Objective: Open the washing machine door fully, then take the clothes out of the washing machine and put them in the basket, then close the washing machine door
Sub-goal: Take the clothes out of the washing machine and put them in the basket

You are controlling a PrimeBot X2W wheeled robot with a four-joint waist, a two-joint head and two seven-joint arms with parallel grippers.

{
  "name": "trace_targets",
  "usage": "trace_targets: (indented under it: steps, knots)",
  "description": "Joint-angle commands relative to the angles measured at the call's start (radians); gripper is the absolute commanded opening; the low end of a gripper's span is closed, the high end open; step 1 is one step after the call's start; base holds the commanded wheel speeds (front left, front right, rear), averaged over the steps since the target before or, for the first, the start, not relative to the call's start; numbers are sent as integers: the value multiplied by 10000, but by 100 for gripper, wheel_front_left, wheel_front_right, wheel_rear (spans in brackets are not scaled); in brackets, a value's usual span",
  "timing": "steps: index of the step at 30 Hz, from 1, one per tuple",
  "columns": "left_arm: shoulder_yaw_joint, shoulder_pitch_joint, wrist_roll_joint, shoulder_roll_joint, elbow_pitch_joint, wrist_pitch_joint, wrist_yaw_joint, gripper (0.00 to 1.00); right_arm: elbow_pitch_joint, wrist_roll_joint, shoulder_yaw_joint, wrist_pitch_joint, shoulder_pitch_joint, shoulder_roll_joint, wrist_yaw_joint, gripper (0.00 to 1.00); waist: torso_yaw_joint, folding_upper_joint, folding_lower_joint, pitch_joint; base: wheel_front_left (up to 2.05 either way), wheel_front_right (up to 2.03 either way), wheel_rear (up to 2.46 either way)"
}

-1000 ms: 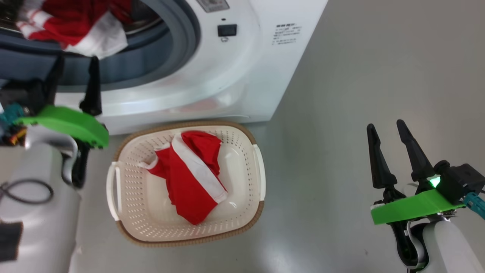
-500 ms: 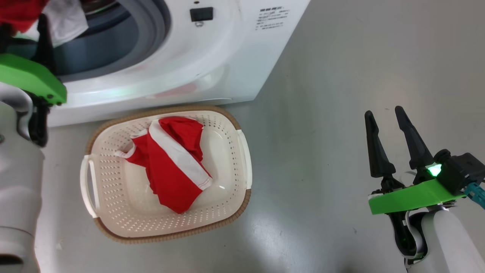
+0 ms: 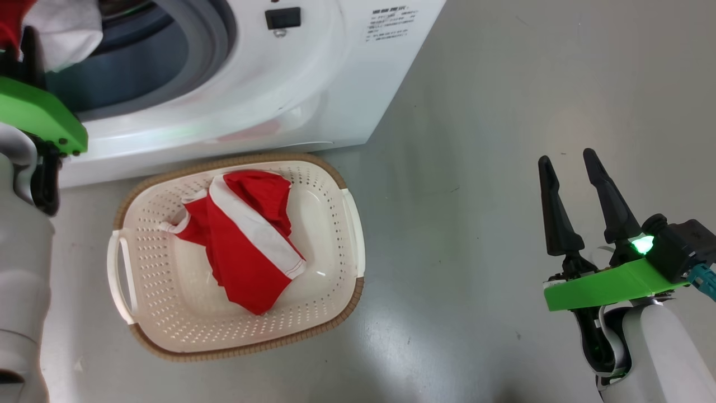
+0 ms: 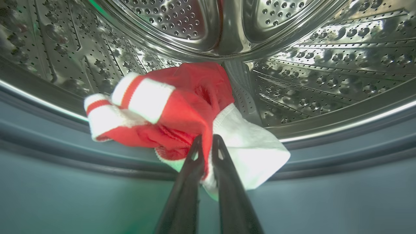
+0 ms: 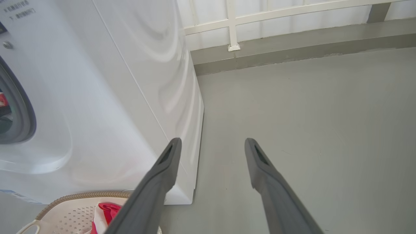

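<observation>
Left wrist view showed the left gripper drawn almost closed, its two dark fingers pinching a fold of a red and white garment right at their tips. The garment bunched just ahead of the gripper and spread to both sides of it. A white panel hung to the right of the fingers and striped cuffs reached out to the left. Beyond it curved the perforated steel drum, and the grey gasket ran beneath the fingers. In the head view the washing machine stood with its opening at that gripper. The cream basket sat on the grey floor below and to the right of the gripper, just in front of the machine's base. A second red garment with a white band lay crumpled inside the basket, touching its bottom. The right gripper hung well to the right of the basket above bare floor, its fingers spread apart and gripping nothing. In the right wrist view the machine's white side rose ahead and to the left of this gripper. A corner of the basket with a bit of red cloth showed beside its left finger.
</observation>
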Motion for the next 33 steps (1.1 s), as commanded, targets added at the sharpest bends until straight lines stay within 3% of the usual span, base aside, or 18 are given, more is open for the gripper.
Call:
trace_targets:
  steps: [1, 6, 14, 24, 33]
  knots:
    - [72, -74, -26, 532, -185, -52, 17, 0, -232, 6, 230, -63, -15, -31, 48, 100, 7, 0, 0, -24, 0, 0, 0]
    - [75, 155, -33, 467, -683, -57, 17, 0, -205, -9, 233, -63, -3, -31, 48, 100, 45, 0, 0, -152, 0, 0, 0]
    - [504, 1454, 138, 233, -2620, -59, 17, 0, -126, -38, 233, -63, 159, -31, 48, 100, 210, 0, 0, -720, 0, 0, 0]
    - [1262, 3793, 668, -495, -5528, -60, 17, 0, -1, -184, 119, -63, 481, -31, 48, 100, 567, 0, 0, -1566, 0, 0, 0]
    - [1383, 5237, 930, -930, -7582, -60, 17, 0, 16, -286, -29, -63, 716, -31, 48, 100, 856, 0, 0, -1940, 0, 0, 0]
